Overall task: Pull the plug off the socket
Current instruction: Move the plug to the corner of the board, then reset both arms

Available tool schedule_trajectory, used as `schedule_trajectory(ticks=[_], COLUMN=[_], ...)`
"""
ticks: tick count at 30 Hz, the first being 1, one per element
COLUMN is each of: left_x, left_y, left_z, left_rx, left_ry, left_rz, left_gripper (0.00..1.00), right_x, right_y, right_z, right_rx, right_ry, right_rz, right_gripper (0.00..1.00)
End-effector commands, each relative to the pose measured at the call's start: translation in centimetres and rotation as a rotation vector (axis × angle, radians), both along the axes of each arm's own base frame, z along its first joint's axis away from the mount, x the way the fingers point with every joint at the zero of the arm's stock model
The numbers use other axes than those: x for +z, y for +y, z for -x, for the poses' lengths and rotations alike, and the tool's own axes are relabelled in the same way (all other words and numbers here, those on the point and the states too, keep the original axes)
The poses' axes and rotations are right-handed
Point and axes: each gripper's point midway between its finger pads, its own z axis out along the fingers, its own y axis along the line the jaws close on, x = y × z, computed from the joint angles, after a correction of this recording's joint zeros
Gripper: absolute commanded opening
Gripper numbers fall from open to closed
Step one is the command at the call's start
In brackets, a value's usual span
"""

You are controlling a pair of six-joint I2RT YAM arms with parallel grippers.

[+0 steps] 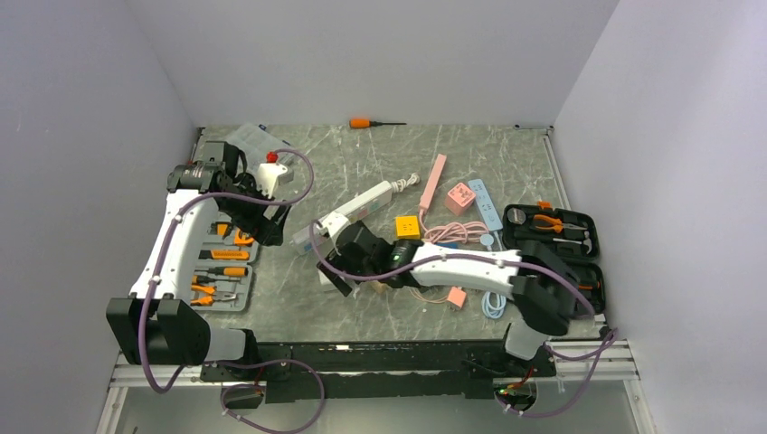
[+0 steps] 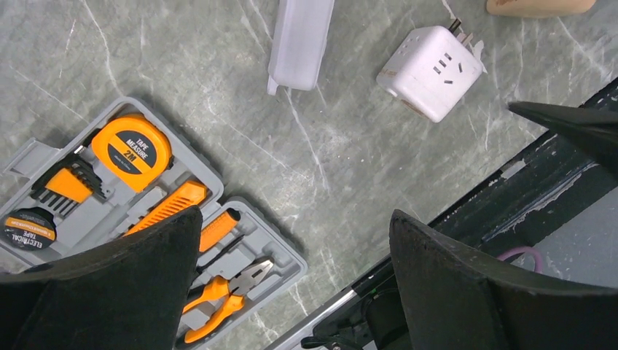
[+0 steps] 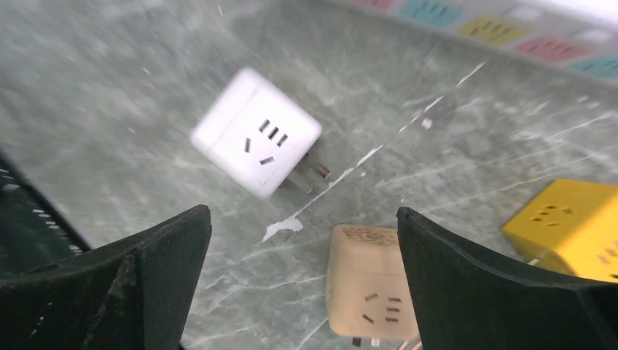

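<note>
**White cube plug** (image 3: pixel 255 131), blurred, lies loose on the table (image 3: pixel 109 87) with its prongs bare. It is well apart from the socket (image 3: pixel 503 29), whose pastel panels cross the top of the right wrist view.

**Right gripper** (image 3: pixel 299 215) hovers over the plug, jaws apart and empty. **Left gripper** (image 2: pixel 295 215) also has its jaws apart, above the tool case (image 2: pixel 290 254).

**Step in hand:** the pull looks finished. Lift your right arm straight up, clear of the beige cube (image 3: pixel 370 281) and the yellow cube (image 3: pixel 568 226).

**Legible writing:** "TAPE MEASURE 2M" on the tape measure (image 2: pixel 131 149) and "ELECTRICAL TAPE" on the tape roll (image 2: pixel 29 227). No mark on the plug can be read.
</note>
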Motion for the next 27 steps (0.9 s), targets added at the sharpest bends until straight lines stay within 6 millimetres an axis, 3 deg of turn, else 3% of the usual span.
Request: schedule_trajectory(ticks=[1, 4, 6, 7, 10, 14, 16, 20, 23, 27], left_x=[1.0, 1.3, 1.4, 1.4, 1.1, 1.2, 1.3, 1.7, 2.6, 1.9], left_y=[-0.6, -0.7, -0.6, -0.5, 0.8, 2.1, 2.6, 3.3, 4.6, 6.2], left_z=[-0.2, -0.4, -0.7, -1.0, -2.4, -4.6, -5.7, -7.5, -9.6, -11.6], left_rx=[0.006, 0.014, 0.037, 0.052, 0.142, 0.269, 0.322, 0.392, 0.456, 0.547], left_ry=[-0.055, -0.067, -0.087, -0.101, -0.146, -0.218, -0.260, -0.367, -0.515, -0.604], left_rz=[0.044, 0.059, 0.065, 0.068, 0.069, 0.110, 0.128, 0.178, 0.179, 0.161], left_gripper=[0.99, 0.99, 0.99, 0.99, 0.99, 0.99, 0.99, 0.99, 0.99, 0.99], right_x=[8.1, 10.3, 11.1, 11.5, 12.3, 12.0, 12.3, 12.2, 11.3, 7.6], right_y=[-1.2, -5.1, -8.9, -11.3, -21.2, -31.5, -35.5, -42.6, -46.9, -49.0], right_z=[-2.2, -5.2, -7.6, -9.1, -12.8, -14.1, -14.2, -14.9, -15.0, -15.7], right_rx=[-0.089, -0.237, -0.378, -0.466, -0.877, -1.193, -1.314, -1.513, -1.626, -1.657], right_ry=[-0.094, -0.081, -0.082, -0.096, -0.243, -0.475, -0.557, -0.641, -0.666, -0.626], right_rz=[-0.166, -0.247, -0.306, -0.326, -0.337, -0.259, -0.203, -0.165, -0.178, -0.146], right_gripper=[1.00, 1.00, 1.00, 1.00, 1.00, 1.00, 1.00, 1.00, 1.00, 1.00])
